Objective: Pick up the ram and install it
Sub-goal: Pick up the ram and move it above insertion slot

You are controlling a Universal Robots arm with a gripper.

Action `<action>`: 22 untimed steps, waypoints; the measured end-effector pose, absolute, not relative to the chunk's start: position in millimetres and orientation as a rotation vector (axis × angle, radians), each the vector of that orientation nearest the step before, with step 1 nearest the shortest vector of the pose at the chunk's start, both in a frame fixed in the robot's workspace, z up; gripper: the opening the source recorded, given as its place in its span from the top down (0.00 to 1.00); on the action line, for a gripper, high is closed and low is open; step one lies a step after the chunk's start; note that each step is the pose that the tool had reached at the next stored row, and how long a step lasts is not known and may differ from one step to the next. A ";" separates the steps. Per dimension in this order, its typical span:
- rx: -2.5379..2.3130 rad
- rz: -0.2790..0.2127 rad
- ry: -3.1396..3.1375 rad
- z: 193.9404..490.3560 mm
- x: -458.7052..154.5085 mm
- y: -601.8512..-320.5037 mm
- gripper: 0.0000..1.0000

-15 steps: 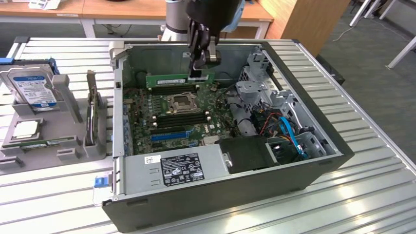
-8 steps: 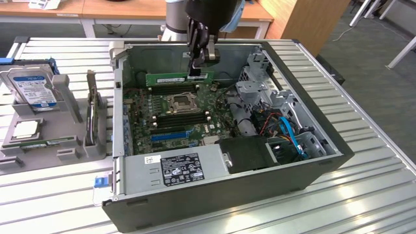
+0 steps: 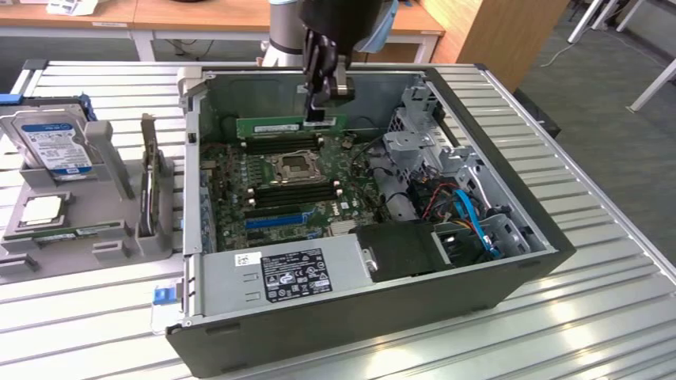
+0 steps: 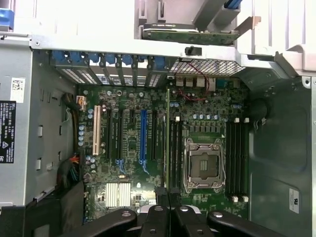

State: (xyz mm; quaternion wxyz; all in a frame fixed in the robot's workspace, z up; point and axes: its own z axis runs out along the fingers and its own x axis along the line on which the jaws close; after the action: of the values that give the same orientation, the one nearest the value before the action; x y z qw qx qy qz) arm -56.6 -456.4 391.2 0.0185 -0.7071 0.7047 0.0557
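Slatted table (image 3: pixel 591 317), open case (image 3: pixel 317 336): end effector (image 3: pixel 321 112) clamped on ram (image 3: pixel 269 125), seemingly held clear above motherboard (image 3: pixel 264 170).

case (image 3: pixel 496 273) open above, drive cage (image 3: pixel 420 146) beside slots (image 3: pixel 277 146)

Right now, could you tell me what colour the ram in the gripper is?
The ram is green; the exterior view shows it best.

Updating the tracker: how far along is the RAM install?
Done: the long, narrow green circuit-board ram stick is picked up, clamped in the end effector. In hand: it hangs inside the open dark-grey computer case, above the black memory slots next to the silver processor socket. Left: seating; the stick does not look pushed into any slot yet.
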 end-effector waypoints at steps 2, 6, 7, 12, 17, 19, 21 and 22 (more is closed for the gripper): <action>-2.196 0.173 2.188 390.6 -56.6 -454.7 0.89; -2.196 0.173 2.188 389.6 -56.7 -452.3 0.89; -2.196 0.173 2.188 389.6 -56.6 -452.1 0.89; -2.196 0.173 2.188 389.6 -56.7 -452.0 0.89; -2.196 0.173 2.188 387.4 -56.7 -452.0 0.89; -2.196 0.173 2.188 385.4 -56.7 -452.0 0.89; -2.195 0.173 2.188 383.0 -56.6 -452.0 0.89; -2.195 0.172 2.188 381.8 -56.6 -452.0 0.89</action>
State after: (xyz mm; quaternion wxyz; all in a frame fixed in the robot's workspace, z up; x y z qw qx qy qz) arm -56.6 -452.0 381.8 0.0188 -0.7071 0.7047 0.0554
